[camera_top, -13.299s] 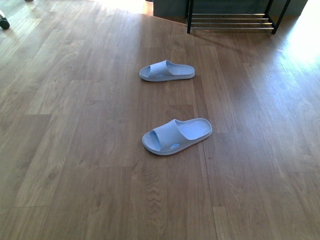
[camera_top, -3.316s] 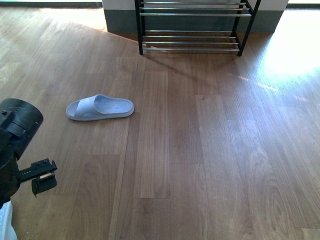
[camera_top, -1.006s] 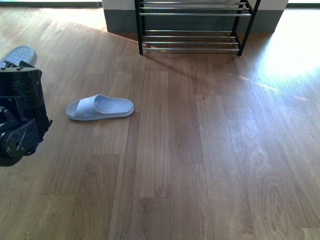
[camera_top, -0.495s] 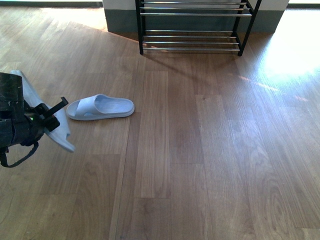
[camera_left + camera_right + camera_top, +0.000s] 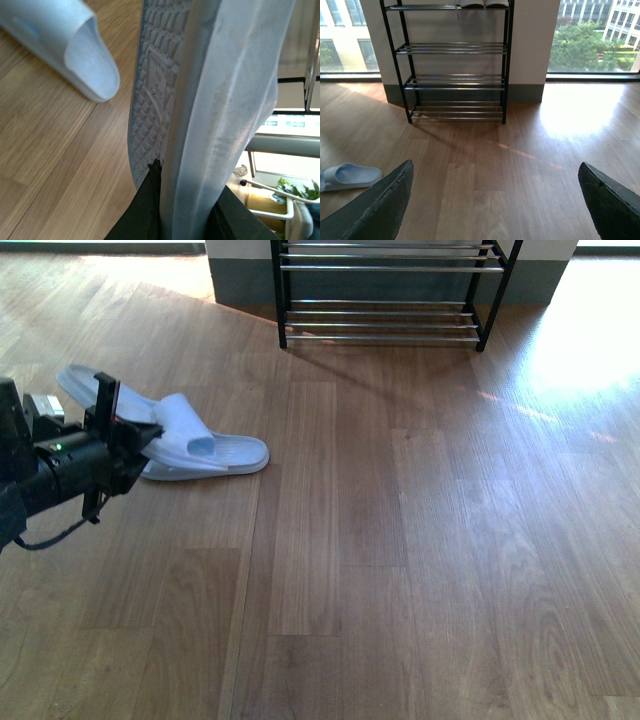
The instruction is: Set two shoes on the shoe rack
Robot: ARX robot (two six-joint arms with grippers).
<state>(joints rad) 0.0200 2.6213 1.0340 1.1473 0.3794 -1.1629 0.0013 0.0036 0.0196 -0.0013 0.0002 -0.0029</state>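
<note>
The pale blue slide sandal (image 5: 85, 383) is clamped in your left gripper (image 5: 112, 430), raised above its mate (image 5: 235, 453) on the floor. Lower it and let it go on the floor beside its mate. Your right gripper (image 5: 495, 210) is spread wide, apparently empty.

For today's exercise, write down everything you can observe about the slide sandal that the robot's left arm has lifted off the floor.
The lifted sandal is a pale blue slide, rubbery-looking and moulded in one piece, with a wide strap over the front and an open heel. The left claw is shut on it, gripping it by the edge of its sole. It hangs tilted above the wooden floor, partly in front of the second sandal, which lies flat. The left wrist view shows its underside, covered in small raised square treads.
</note>
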